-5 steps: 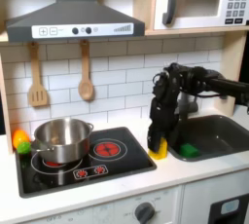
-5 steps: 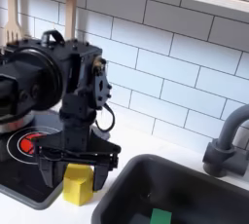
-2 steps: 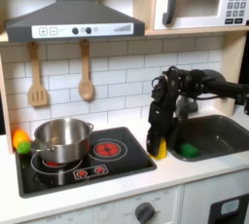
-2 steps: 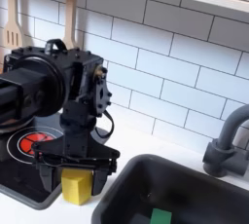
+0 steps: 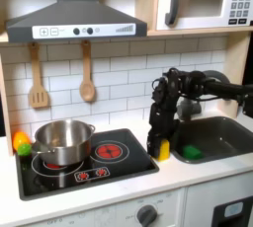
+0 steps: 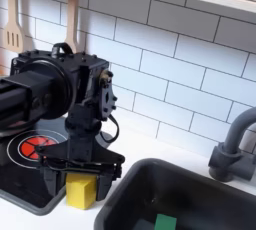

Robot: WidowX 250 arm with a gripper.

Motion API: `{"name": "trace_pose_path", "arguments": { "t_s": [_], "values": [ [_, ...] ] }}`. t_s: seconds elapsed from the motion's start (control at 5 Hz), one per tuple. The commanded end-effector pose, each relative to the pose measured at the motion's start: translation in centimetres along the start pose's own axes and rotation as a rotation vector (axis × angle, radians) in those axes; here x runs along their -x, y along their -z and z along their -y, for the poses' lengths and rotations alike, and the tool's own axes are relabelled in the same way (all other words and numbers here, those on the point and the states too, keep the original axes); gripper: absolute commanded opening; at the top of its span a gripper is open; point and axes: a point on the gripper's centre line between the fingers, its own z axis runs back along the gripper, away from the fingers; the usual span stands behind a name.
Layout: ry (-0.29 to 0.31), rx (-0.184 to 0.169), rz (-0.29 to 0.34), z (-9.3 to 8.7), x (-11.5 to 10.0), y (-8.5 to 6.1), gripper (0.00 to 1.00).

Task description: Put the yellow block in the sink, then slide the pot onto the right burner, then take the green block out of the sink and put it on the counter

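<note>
Cream-white counter point(image 5: 188, 177) supports the yellow block point(image 6: 81, 190), which sits between the spread fingers of the gripper point(image 6: 77, 180); green block point(image 6: 166, 222) lies in the sink point(image 6: 215, 209).

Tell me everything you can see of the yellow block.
The yellow block is a small, bright yellow, cube-like piece that looks like plastic, with flat faces and crisp edges. It sits upright on the cream counter, between the black cooktop and the rim of the dark sink. The black pincer stands over it, one finger on either side; whether they press it cannot be told. In the first exterior view it shows as a yellow patch beneath the arm.
</note>
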Motion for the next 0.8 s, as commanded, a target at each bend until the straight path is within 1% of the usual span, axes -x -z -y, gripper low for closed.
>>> {"name": "trace_pose_path", "arguments": {
  "t_s": [0.0,0.2,0.4,0.6],
  "values": [
    [-0.005,-0.036,0.004,-0.39,-0.37,-0.07,0.0],
    [-0.033,-0.012,0.012,-1.08,-0.45,-0.23,0.0],
    [-0.027,-0.008,0.013,-0.88,-0.56,-0.19,0.0],
    [-0.012,-0.011,0.003,-0.75,-0.63,-0.09,1.0]
  ]
}}
